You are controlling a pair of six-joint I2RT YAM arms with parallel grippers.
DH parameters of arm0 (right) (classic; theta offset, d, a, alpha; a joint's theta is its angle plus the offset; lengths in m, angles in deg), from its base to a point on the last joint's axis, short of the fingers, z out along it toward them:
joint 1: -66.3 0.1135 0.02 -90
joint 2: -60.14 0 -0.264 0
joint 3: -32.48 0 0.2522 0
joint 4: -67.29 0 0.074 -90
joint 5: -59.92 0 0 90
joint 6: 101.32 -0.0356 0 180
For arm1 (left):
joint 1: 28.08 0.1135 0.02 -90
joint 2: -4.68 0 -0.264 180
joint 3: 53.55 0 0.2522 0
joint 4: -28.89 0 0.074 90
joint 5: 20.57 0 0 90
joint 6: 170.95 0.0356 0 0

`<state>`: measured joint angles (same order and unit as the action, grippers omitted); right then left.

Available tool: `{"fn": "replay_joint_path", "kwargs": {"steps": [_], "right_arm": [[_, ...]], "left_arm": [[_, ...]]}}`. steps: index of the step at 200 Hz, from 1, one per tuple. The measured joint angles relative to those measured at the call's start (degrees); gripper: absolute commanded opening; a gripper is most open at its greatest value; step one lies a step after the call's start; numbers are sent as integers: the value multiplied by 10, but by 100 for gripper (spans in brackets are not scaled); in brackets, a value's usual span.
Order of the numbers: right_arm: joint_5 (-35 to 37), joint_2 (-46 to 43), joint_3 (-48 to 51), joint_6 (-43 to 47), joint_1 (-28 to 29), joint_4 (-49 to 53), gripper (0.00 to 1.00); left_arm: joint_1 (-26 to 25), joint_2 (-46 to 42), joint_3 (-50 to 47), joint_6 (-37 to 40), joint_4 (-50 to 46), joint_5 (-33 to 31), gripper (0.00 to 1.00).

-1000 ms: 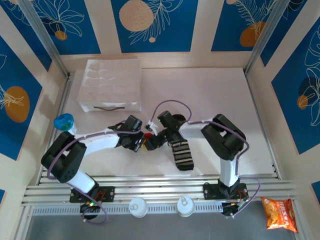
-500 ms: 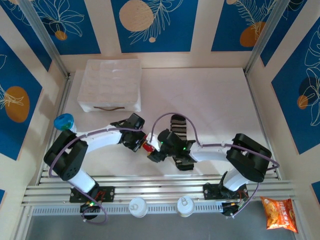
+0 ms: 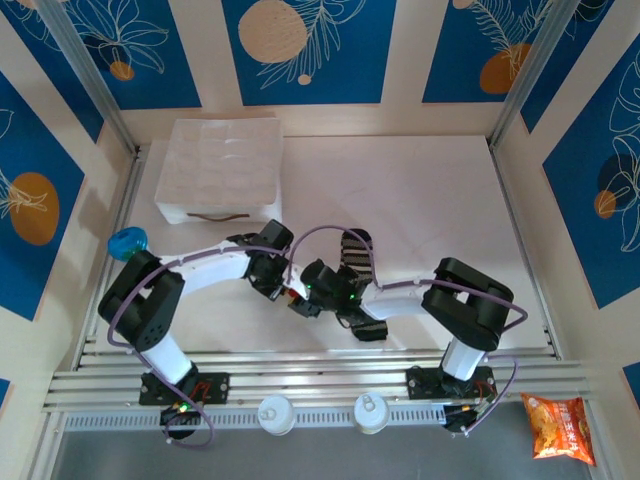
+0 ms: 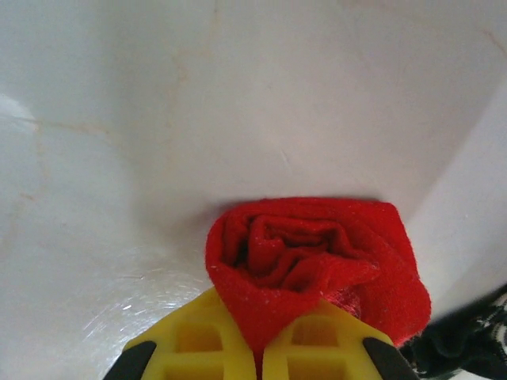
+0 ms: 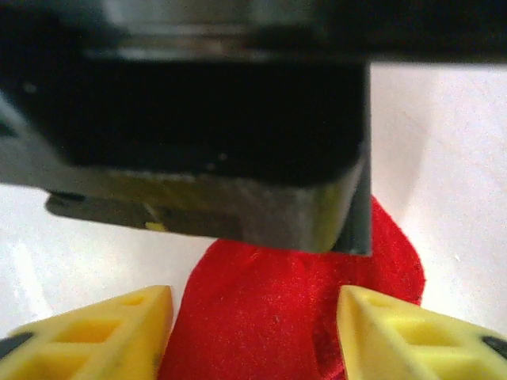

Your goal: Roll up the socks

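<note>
Left gripper (image 4: 260, 342) clamped tight on bunched small red fabric sock (image 4: 313, 253), table centre. Right gripper (image 5: 253, 317) at its 3 o'clock, jaws apart, straddling same sock, no grip visible. Risks: grippers nose to nose, may collide. Roll may loosen if left lets go early. Long black-grey striped sock (image 3: 356, 246) runs 1 to 4 o'clock under right arm and may get dragged.

No word, number or brand can be read in any view. The orange snack packet (image 3: 558, 428) lying at the near right carries coloured printing, but its lettering is too small and blurred to make out.
</note>
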<state>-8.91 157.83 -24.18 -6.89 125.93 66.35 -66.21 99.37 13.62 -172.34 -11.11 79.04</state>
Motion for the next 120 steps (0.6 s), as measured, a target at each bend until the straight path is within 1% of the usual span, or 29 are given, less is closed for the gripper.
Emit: {"fn": "replay_joint_path", "kwargs": {"steps": [16,26,31,63,72,94,111,120], "right_arm": [[1,7,-7,-10,0,2,8],[1,9,-8,-17,0,2,0],[1,9,-9,-22,0,2,0],[-5,10,-1,-56,-2,-14,0],[-13,10,8,-70,-5,-28,0],[-51,7,32,-105,-25,-62,0],[-86,7,42,-132,-52,-79,0],[-104,7,45,-143,-68,-83,0]], "left_arm": [[5,0,0,-8,0,0,0],[6,0,0,-13,0,-1,0],[7,0,0,-16,1,-3,1],[7,-19,-19,-38,11,-11,18],[7,-28,-29,-45,13,-11,26],[8,-57,-52,-53,14,-9,49],[9,-97,-61,-59,15,-7,63],[10,-116,-64,-55,18,-7,68]]}}
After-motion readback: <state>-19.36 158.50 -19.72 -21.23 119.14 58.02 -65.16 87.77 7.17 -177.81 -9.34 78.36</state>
